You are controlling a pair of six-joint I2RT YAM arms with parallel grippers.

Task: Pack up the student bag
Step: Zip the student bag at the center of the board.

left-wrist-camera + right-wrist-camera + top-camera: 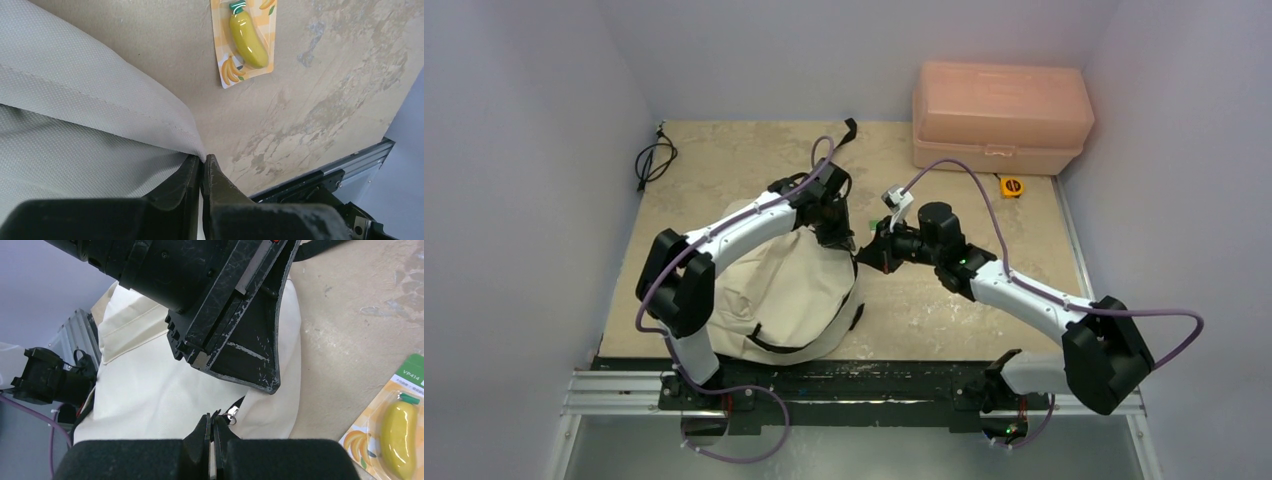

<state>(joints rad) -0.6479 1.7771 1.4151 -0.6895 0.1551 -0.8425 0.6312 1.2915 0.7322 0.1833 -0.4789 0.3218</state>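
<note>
Black arm bases line the near rail in the top view. From there the left arm (724, 235) curves over the student bag (794, 290), which lies slumped on the near-left part of the tabletop (964, 320). The left end effector (834, 228) is down at the bag's far right edge. The right arm (1024, 290) reaches in from the right, and the right end effector (871, 250) is just beside the same edge. A salmon-pink box (1002, 115) stands at the far right corner with a yellow tape measure (1011, 185) near it, and a black cable (654, 160) lies coiled at the far left.

Seen from the left wrist, the left end effector's fingers (220, 182) are pressed together on a fold of the bag's cream fabric. A carded banana toy (247, 40) lies apart on the bare surface.

Seen from the right wrist, the right end effector is fully closed, its tips against the bag just beside a small metal zipper pull (231, 416). Whether it pinches anything I cannot tell. The left arm's dark body looms above, and the banana toy shows at the lower right.
</note>
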